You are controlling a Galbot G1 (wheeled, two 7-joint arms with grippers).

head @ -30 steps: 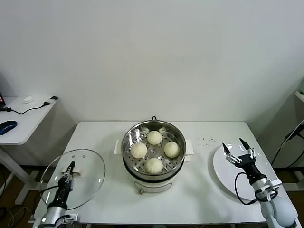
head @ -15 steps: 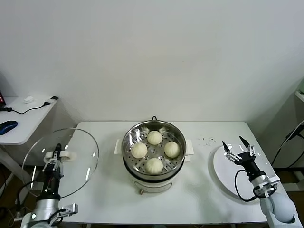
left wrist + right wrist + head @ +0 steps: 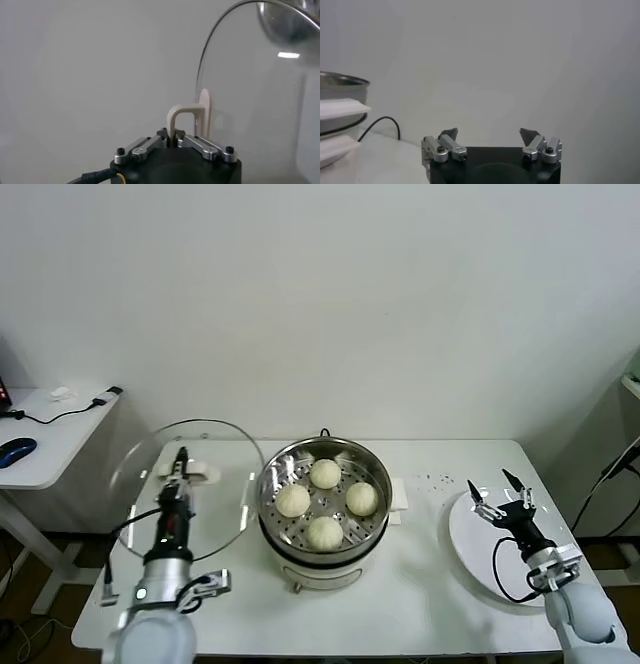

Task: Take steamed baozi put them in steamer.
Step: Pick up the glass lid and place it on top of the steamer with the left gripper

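Observation:
Four cream-white baozi [image 3: 324,502] lie on the perforated floor of the shiny steel steamer [image 3: 275,469] at the table's middle. My left gripper [image 3: 180,467] is shut on the white handle [image 3: 183,117] of the round glass lid [image 3: 215,449] and holds the lid tilted up in the air, just left of the steamer. My right gripper [image 3: 501,495] is open and empty over the flat white plate [image 3: 470,544] at the right. The steamer's rim also shows in the right wrist view [image 3: 342,85].
The white table's [image 3: 420,594] front edge runs close below the steamer. A side desk [image 3: 50,444] with a blue mouse [image 3: 16,450] and a cable stands at the far left. Small dark specks [image 3: 432,478] lie between steamer and plate.
My left gripper has lifted the glass lid from the table's left front corner and carried it up and right, close to the steamer. The right gripper has barely moved.

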